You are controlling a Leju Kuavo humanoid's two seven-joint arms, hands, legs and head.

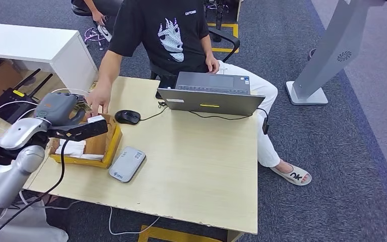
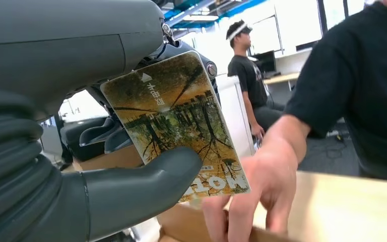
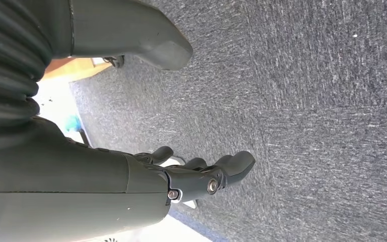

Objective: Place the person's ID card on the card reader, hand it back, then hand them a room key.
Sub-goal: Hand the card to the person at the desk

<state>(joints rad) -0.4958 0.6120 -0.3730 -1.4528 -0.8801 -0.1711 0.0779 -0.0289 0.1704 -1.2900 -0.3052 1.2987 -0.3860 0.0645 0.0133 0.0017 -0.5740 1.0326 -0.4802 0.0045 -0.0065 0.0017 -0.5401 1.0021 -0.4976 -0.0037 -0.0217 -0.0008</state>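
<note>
Over the wooden tray (image 1: pixel 112 147) at the table's left, the left hand (image 1: pixel 60 108) pinches a brown tree-printed room key card (image 2: pixel 176 126), the person's hand (image 2: pixel 262 186) reaching close; handover seems the last step. Right hand (image 3: pixel 191 176) hangs open-fingered.

floor: grey carpet (image 1: pixel 332 151) | desk: light wood (image 1: pixel 201 161) | cabinet: white (image 1: pixel 35 45) | windows: bright (image 2: pixel 282 30)

Room key card (image 2: pixel 179 126), tree-printed, pinched upright in the left hand (image 1: pixel 60 108); grey card reader (image 1: pixel 127 164) lies flat on the tabletop (image 1: pixel 196 166)
</note>
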